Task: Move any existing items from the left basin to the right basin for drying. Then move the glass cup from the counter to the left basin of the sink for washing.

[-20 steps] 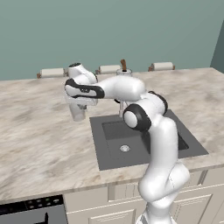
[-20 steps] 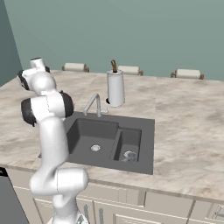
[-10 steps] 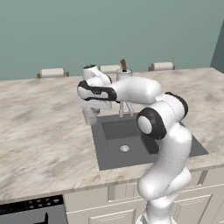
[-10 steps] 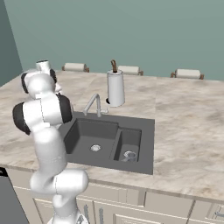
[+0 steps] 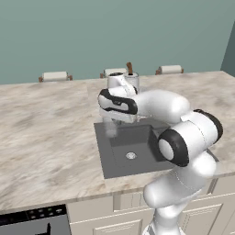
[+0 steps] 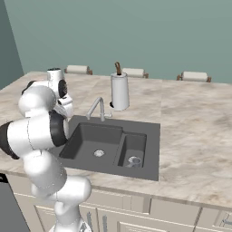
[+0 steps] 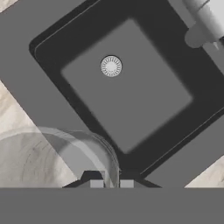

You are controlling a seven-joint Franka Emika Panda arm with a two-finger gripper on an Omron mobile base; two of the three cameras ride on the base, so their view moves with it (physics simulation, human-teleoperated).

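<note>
My gripper [image 5: 114,121] is shut on the wall of the glass cup [image 5: 110,129], a clear tumbler that hangs above the sink's left rim. In the hand view the cup's rim [image 7: 65,144] curves across the lower left, pinched between my fingertips [image 7: 97,183]. The left basin [image 7: 131,96] lies just beyond it, bare around its silver drain [image 7: 111,66]. A small round grey item [image 6: 134,160] rests in the narrower right basin [image 6: 134,146]. In the left base view my arm hides the right basin.
The slim silver tap [image 6: 97,108] stands behind the left basin [image 6: 90,138]. A tall pale canister [image 6: 119,91] with a brown stick is at the back of the marbled counter [image 6: 190,122]. Chair backs line the far counter edge.
My arm has swung right from over the counter toward the sink, carrying the glass cup. The jaws have stayed shut on it.
</note>
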